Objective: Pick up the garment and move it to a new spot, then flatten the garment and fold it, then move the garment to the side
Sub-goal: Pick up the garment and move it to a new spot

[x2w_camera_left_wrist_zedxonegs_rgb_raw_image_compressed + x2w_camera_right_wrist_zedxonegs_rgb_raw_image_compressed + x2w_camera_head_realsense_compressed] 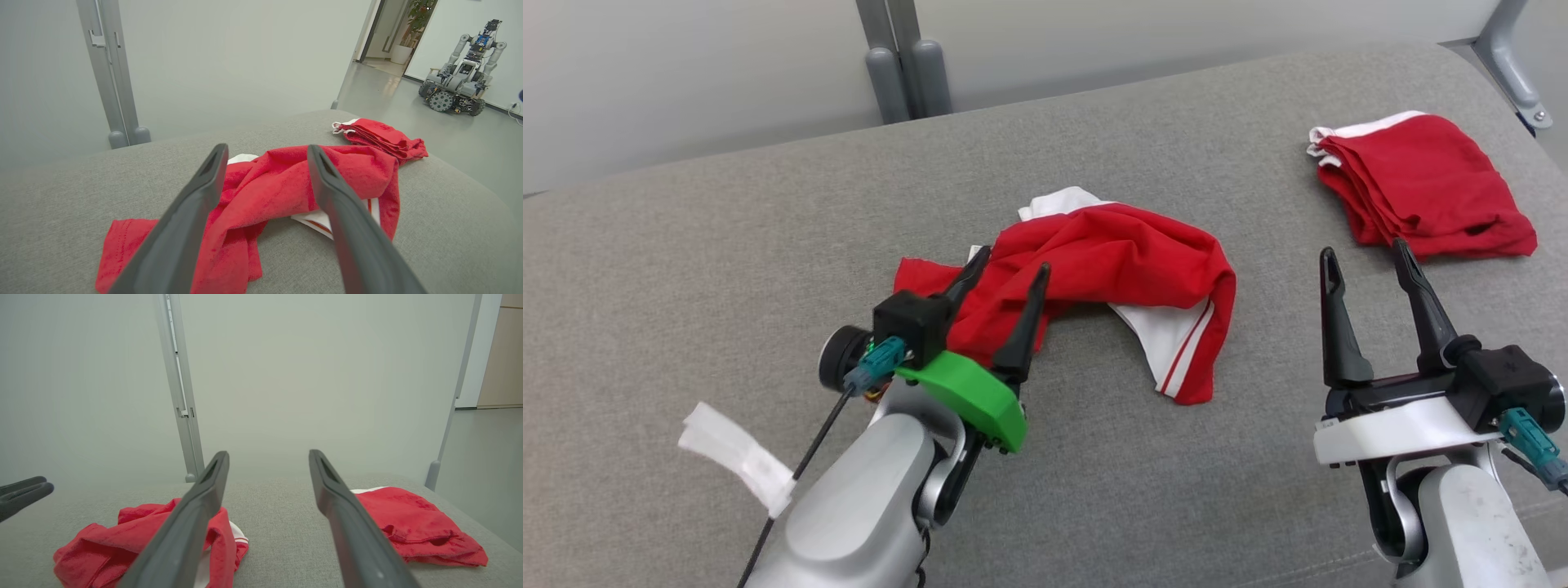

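Grey cushion [768,245]: soft padded top, woven cover, rounded edges. Risk: it gives under load, so fingers driven low to catch a hem could dig in or snag the weave.

Garment [1127,245]: crumpled mid-cushion. Red with a white panel and striped trim, loosely bunched, with its left end spread in flat flaps. It's not flat and not folded, so flattening looks like the next job. Risks:
- Pinching a bunched ridge grabs several layers and lifts the whole wad instead of one edge.
- The bunching stays in if only one corner gets pulled.
- Thin, limp knit likely drags and re-wrinkles on the grippy cover.

Folded pile [1429,188]: same red/white cloth, stacked far right, well apart from the garment. Risk: the right hand sweeping outward while spreading could knock it or hook a layer.

Left hand [1009,273]: fingers spread, gripping nothing, over the garment's left part. The tips are clear of the cloth.

Right hand [1364,253]: fingers wide, empty, between garment and pile. One tip sits near the pile's front edge in head view.

Both hands' fingers are long, dark, hard and tapered. That means a small contact patch, so slick cloth could slide out.

White tag [739,457], low left in head view: loose flap, tape or paper. Could brush the cloth.
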You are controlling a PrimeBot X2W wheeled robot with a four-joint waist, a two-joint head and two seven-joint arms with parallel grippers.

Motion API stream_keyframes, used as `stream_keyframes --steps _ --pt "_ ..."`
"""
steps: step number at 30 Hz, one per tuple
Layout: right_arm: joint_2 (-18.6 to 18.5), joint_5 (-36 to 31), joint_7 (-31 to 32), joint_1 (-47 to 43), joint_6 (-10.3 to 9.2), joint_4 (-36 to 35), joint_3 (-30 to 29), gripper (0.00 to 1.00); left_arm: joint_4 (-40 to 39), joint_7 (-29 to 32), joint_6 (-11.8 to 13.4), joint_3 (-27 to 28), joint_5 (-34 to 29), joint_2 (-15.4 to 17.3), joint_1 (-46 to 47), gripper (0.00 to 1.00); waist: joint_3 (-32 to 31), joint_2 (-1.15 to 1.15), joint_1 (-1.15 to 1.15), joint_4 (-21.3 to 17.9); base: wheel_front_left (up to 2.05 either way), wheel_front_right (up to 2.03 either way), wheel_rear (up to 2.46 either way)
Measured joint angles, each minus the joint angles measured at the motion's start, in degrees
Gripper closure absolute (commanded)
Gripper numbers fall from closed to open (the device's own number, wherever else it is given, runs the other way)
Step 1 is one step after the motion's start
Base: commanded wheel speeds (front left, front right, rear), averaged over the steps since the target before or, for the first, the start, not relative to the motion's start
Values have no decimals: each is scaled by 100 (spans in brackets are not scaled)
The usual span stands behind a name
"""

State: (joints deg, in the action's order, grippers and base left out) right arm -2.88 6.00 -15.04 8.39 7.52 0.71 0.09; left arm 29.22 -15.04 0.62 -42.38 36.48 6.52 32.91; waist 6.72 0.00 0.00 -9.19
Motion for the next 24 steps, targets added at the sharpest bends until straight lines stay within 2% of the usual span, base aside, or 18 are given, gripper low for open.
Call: stream_keyframes --steps 6,13,19,24 --pt "0 12 -1 -163 0 -11 35 0 -720 0 267 824 -370 212 -1005 0 -240 0 0 224 0 0 0" --pt "2 109 -1 -512 0 -65 35 0 -1549 0 501 1818 -788 119 -2190 0 -464 0 0 435 0 0 0" --pt "0 335 -1 -761 0 -48 -44 0 -2027 0 550 2461 -1216 -48 -2948 0 -601 0 0 563 0 0 0" --pt "1 423 -1 -851 0 58 21 0 -2138 0 433 2772 -1480 -164 -3281 0 -651 0 0 636 0 0 0"
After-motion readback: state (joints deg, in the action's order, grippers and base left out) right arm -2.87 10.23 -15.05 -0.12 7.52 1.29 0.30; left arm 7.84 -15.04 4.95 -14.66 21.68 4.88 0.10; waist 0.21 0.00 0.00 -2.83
